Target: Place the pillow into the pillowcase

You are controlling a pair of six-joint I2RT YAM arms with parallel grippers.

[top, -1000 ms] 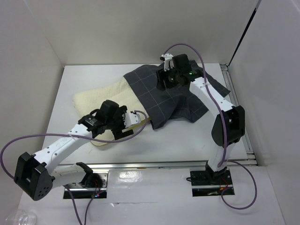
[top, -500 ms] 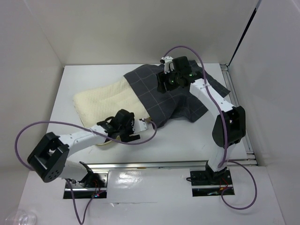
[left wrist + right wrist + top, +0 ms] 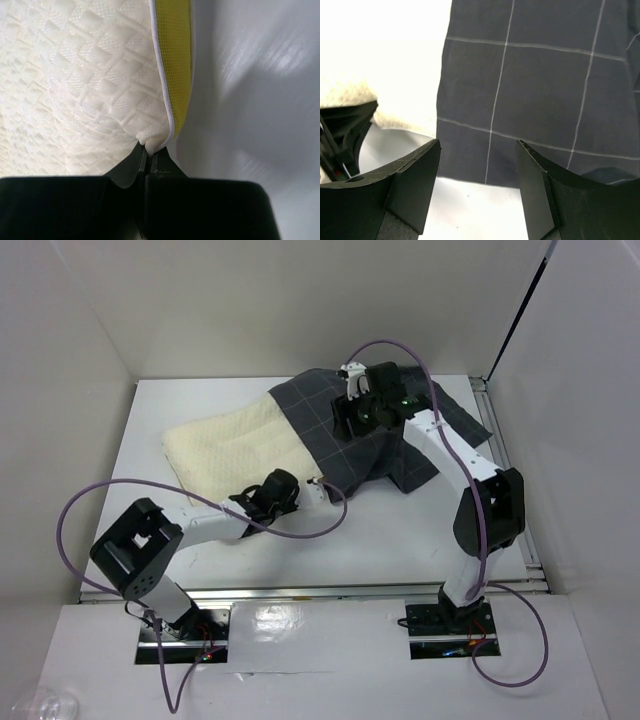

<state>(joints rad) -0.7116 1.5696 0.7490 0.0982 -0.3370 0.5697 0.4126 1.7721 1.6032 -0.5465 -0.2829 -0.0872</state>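
1. Left gripper is closed, its jaws pressed together on the near long edge of the pillow, with only a thin nip of fabric between the tips. Right gripper stands wide apart and holds nothing.
2. I take the pillowcase as my landmark. It lies rumpled on the table, and the right gripper hangs over its far middle part. Whether those tips touch the cloth, I cannot tell.
3. The pillow sticks out of the pillowcase's left side, slanting away toward the left. Its right end is hidden under the grey cloth, so I judge it partly in, with a good half left to go.
4. The pinched spot sits just left of the pillowcase's near left edge, close to the cloth in the top view. The left arm lies along the pillow's near side.
5. At that spot the yellow piping runs away from the left gripper's tips, on the side facing the pillowcase.
6. The step in hand, as I read it, is feeding the pillow in. Next I would drive the held edge rightward into the pillowcase. The right gripper would first need to close on the cloth's open edge, since nothing anchors the pillowcase now and it could bunch or slide. The nip is shallow, so a hard push might slip it.
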